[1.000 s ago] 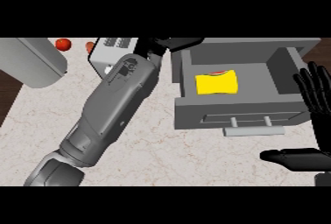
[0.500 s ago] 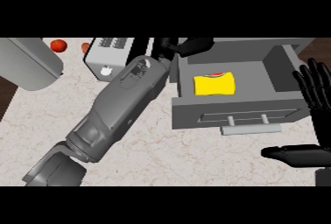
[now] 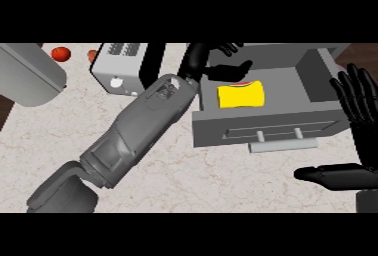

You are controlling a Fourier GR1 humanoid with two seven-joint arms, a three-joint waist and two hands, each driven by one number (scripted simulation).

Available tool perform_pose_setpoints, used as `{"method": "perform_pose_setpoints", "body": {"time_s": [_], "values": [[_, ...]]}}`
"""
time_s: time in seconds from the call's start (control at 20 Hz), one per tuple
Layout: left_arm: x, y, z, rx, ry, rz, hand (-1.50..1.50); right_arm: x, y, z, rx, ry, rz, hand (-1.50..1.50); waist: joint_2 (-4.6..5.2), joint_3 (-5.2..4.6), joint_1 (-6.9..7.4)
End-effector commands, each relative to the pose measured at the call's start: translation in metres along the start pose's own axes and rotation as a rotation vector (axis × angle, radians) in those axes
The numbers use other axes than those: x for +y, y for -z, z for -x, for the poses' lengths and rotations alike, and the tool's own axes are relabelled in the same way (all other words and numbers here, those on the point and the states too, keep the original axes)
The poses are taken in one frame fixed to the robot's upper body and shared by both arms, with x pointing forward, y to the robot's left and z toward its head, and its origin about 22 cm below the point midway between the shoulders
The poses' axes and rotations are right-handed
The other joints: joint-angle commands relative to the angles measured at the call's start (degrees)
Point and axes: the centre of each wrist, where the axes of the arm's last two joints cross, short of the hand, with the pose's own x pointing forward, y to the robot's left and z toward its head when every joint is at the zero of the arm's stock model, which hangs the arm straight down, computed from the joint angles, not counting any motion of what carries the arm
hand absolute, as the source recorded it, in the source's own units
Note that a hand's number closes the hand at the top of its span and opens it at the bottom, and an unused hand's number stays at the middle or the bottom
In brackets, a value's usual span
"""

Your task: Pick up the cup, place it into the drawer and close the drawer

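A yellow cup (image 3: 240, 95) with a red rim lies inside the open grey drawer (image 3: 221, 131), near its left side. My left hand (image 3: 215, 64) hovers over the drawer's back left corner, just above and left of the cup. Its fingers are relaxed and its thumb points right; it holds nothing. The left forearm (image 3: 140, 130) stretches diagonally from the lower left. My right hand (image 3: 356, 97) rests open at the right edge, fingers up, beside the drawer's right wall, thumb low at the right. The drawer's bar handle (image 3: 284, 145) faces me.
A grey toaster (image 3: 122, 67) stands at the back, left of the drawer. A large grey rounded object (image 3: 29, 75) sits at the far left. Two red round items (image 3: 60, 52) lie behind them. Marble counter (image 3: 221, 175) spreads in front of the drawer.
My left hand and forearm have shifted right and slightly nearer, over the drawer's back left corner. The cup has stayed in the drawer. The right hand has barely moved.
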Motion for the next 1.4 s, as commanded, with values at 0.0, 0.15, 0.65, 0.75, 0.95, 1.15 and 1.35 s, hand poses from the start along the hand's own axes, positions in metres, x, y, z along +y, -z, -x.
{"method": "perform_pose_setpoints", "body": {"time_s": [0.0, 0.15, 0.65, 0.75, 0.95, 1.15, 1.35], "values": [[-0.006, -0.005, 0.008, 0.041, 0.089, 0.004, -1.50, 0.001, 0.001, 0.003, 0.001, 0.013, -0.004, -1.50, 0.19, 0.02, -0.73], [-0.007, -0.015, 0.022, 0.034, 0.123, 0.003, -1.50, 0.000, 0.012, -0.005, -0.022, 0.001, -0.002, -1.50, 0.27, -0.01, -0.73], [-0.020, -0.003, -0.018, -0.143, -0.014, -0.050, -1.50, 0.000, 0.008, -0.005, -0.031, 0.207, -0.126, 1.50, -0.06, -0.03, 0.39], [-0.018, 0.001, -0.025, -0.154, -0.071, -0.054, -1.50, -0.007, -0.004, -0.016, -0.043, 0.164, -0.150, 1.50, -0.39, -0.05, 1.26], [-0.013, 0.008, -0.033, -0.134, -0.105, -0.091, -1.50, -0.019, -0.013, -0.027, -0.037, -0.005, -0.287, 1.50, -0.58, -0.05, 2.40], [-0.003, 0.002, -0.032, -0.126, -0.137, -0.111, -1.50, -0.025, -0.022, -0.036, 0.033, -0.101, -0.321, 1.50, -1.13, -0.09, 4.16], [0.028, 0.001, -0.042, -0.129, -0.169, -0.125, -1.50, -0.012, -0.023, -0.037, 0.053, -0.230, -0.317, 1.50, -1.30, -0.09, 5.15]]}}
